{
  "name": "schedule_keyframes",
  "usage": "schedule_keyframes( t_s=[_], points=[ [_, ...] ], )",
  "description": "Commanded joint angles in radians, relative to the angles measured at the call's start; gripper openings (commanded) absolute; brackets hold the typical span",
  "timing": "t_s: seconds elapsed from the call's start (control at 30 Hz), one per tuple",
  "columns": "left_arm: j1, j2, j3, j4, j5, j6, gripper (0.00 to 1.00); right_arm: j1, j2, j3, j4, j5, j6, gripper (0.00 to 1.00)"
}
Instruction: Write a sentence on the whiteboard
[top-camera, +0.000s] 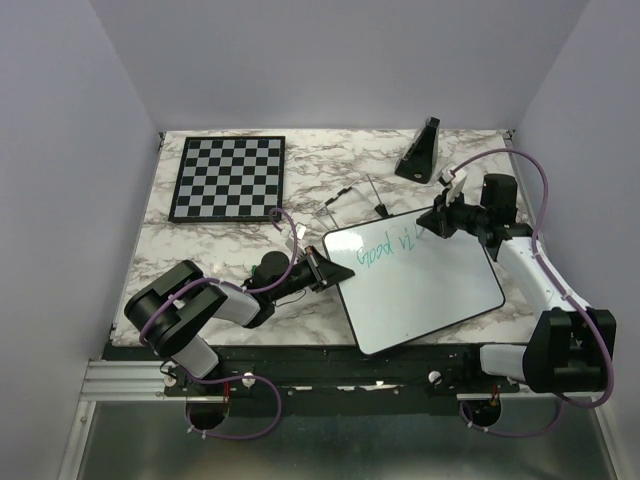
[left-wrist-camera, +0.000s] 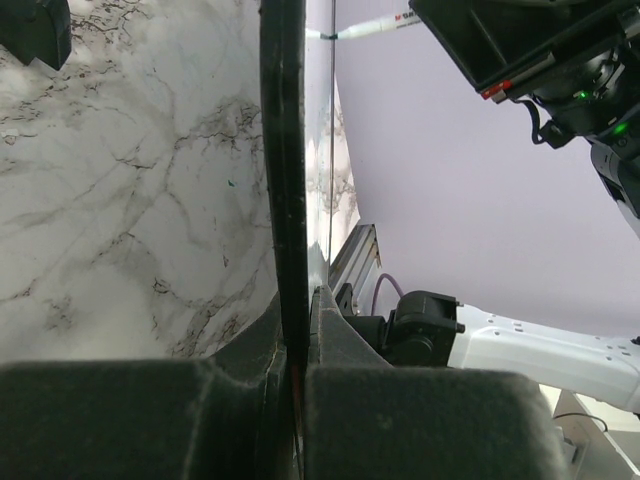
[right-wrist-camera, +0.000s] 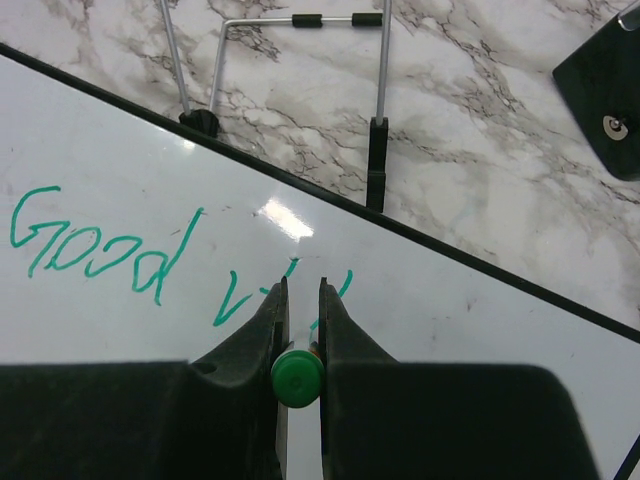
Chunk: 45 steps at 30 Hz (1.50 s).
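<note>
Clamping, near left: left gripper (top-camera: 322, 270), jaws closed on the whiteboard's left edge. Its wrist view shows the black rim pinched between both pads, with the board seen edge-on.
Board: whiteboard (top-camera: 430, 295), on the marble table (top-camera: 200, 250), turned at an angle. One corner sits close to the arms' bases and most of its face is blank. It is propped up at a slant, its far part raised off the table.
Writing: sentence (top-camera: 383, 251), teal-green, along the far part of the board. It reads "Good" and then the start of a second word, about "vi".
Pen hand, far right: right gripper (right-wrist-camera: 298, 335), fingers shut around a green marker (right-wrist-camera: 297, 379) that is end-on to the wrist camera. The tip is hidden behind the marker's own end and the fingers, so contact with the board cannot be told.
Behind the board: wire stand (right-wrist-camera: 300, 20), thin metal rods with black fittings, just beyond the far rim.
Far right: black wedge-shaped block (top-camera: 420, 150), apart from the board.
Far left: chessboard (top-camera: 228, 178), well apart.
Step in hand: judged to be forming the second word, with the task well under way.
Doing it well: a firm left clamp so the board cannot slide, and light, even tip pressure. Short strokes level with "Good", a lift between letters, and room left below.
Risk: heavy pressure may pivot the board about the clamp and smear wet ink.
</note>
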Motion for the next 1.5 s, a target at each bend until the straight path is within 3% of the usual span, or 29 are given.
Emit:
schedule_keyframes(
  t_s=[0.0, 0.73, 1.07, 1.47],
  points=[
    [-0.012, -0.014, -0.004, 0.038, 0.042, 0.081, 0.00, -0.006, -0.026, -0.041, -0.102, -0.042, -0.056, 0.01],
    [-0.012, -0.006, -0.001, 0.044, 0.042, 0.081, 0.00, -0.006, 0.049, 0.047, 0.036, -0.039, 0.081, 0.00],
    [-0.012, -0.006, -0.001, 0.043, 0.040, 0.081, 0.00, -0.006, 0.025, 0.019, -0.050, -0.103, 0.018, 0.01],
    [-0.012, -0.020, -0.007, 0.040, 0.039, 0.083, 0.00, -0.006, -0.020, -0.016, -0.133, -0.041, -0.044, 0.01]
  ],
)
